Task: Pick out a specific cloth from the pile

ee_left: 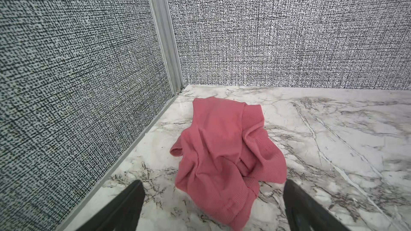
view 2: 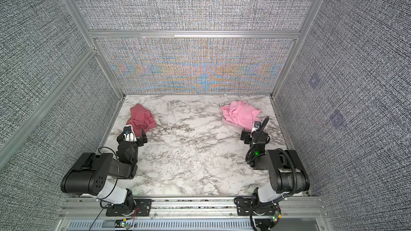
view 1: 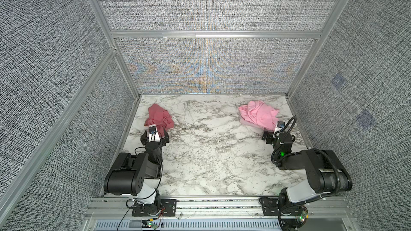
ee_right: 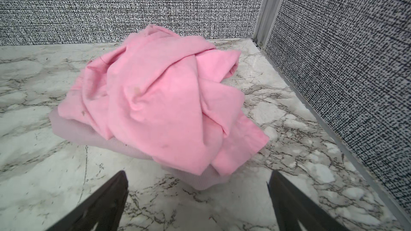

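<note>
Separation of the cloth [view 1: 158,117] from the pile [view 1: 258,114] appeared complete at this moment: in both top views the rose-red cloth lay crumpled on the bench [view 1: 209,156] at roughly the 10 o'clock position, near the left wall, and the pile of light pink pieces lay at roughly the 2 o'clock position, well apart from it. The left hand [ee_left: 214,205] stood with its jaws spread wide and clamped on nothing; in the left wrist view the near edge of the cloth lay between the two fingers [ee_left: 124,205], and contact with them could not be confirmed. The right hand [ee_right: 198,198] likewise stood with jaws apart and empty, just short of the pile's near edge, where a paler ribbed piece showed beneath the brighter pink fabric. The step in hand was judged to be the release, with the cloth already set down. The next move would call for a straight withdrawal of both arms toward 6 o'clock, kept clear of loose folds so that neither the cloth nor the pile is dragged.
</note>
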